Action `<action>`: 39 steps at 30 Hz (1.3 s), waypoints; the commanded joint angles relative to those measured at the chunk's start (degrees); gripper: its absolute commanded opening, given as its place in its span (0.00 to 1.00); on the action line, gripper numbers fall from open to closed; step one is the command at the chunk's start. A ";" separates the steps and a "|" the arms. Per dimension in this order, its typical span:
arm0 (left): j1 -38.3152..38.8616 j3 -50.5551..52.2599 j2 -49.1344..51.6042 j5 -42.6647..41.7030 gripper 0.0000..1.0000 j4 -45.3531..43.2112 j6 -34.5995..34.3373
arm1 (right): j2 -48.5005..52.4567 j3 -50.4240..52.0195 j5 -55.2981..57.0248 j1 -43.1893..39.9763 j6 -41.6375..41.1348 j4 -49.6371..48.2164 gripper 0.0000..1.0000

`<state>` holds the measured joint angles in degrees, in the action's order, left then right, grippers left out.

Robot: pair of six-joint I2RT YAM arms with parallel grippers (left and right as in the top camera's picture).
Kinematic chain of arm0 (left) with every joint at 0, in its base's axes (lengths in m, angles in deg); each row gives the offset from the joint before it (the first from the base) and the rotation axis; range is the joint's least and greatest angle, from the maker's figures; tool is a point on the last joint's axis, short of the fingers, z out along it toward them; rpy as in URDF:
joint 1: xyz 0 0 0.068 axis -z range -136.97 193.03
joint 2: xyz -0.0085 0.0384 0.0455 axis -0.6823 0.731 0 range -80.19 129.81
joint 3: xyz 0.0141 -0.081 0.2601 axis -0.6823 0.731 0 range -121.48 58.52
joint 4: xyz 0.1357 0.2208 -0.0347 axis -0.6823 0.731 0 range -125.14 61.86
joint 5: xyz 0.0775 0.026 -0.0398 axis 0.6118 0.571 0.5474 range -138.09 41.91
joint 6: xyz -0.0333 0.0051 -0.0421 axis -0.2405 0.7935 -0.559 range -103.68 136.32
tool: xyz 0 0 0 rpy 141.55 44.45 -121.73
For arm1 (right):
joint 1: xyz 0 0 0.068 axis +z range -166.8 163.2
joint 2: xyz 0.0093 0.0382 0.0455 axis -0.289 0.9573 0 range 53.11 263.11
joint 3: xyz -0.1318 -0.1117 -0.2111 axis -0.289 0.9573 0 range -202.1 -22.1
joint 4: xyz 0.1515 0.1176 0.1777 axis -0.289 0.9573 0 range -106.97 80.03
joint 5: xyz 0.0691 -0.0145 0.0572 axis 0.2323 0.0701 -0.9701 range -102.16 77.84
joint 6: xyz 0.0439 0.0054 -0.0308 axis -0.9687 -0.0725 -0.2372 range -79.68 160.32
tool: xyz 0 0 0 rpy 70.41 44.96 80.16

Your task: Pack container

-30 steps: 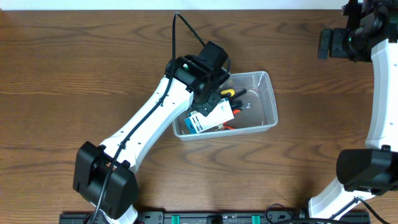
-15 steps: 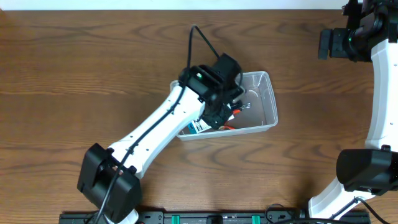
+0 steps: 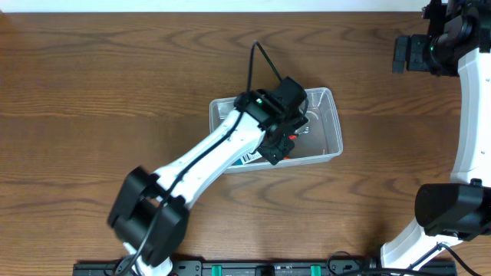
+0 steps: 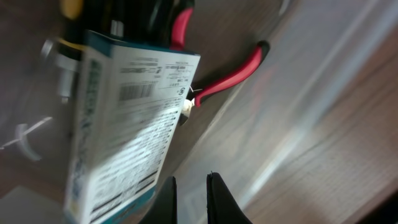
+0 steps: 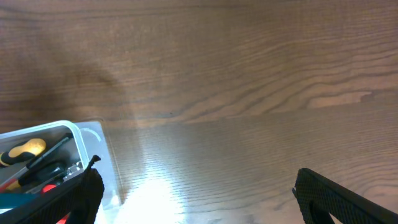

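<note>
The clear container (image 3: 331, 98) stands mid-table and holds a blue-and-white box (image 4: 124, 124), red-handled pliers (image 4: 231, 76) and a yellow-handled tool (image 5: 26, 150). My left gripper (image 3: 282, 147) hangs over the container's middle, above its floor just right of the box. In the left wrist view the left gripper (image 4: 191, 200) is shut, with nothing between its black fingers (image 4: 219, 199). My right gripper (image 3: 413, 52) is raised at the far right corner, away from the container. The right gripper (image 5: 199, 202) stands wide open and empty over bare wood.
The left arm covers most of the container's left half in the overhead view, where only a corner of the box (image 3: 248, 158) shows. The container's near wall (image 5: 87, 140) lies well away from my right gripper. Brown wooden tabletop (image 3: 92, 92) surrounds everything.
My left arm has swung to the right across the container, and its wrist now covers the box and tools. The right arm has not moved.
</note>
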<state>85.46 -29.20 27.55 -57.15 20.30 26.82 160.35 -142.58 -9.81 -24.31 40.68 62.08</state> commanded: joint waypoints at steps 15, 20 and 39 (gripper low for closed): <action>-6.29 0.70 6.29 3.93 0.06 -1.99 -2.12 | -0.33 -0.35 0.02 0.04 -0.98 0.07 0.99; -8.26 0.70 6.21 3.91 0.06 -1.57 -2.10 | -0.33 -0.35 0.02 0.04 -0.98 0.07 0.99; -14.27 -11.45 -13.03 9.79 0.08 -2.49 -12.20 | -0.33 -0.35 0.02 0.04 -0.98 0.04 0.99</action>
<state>74.93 -38.40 19.20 -55.20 17.42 21.75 160.35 -142.58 -9.81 -24.31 40.68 62.06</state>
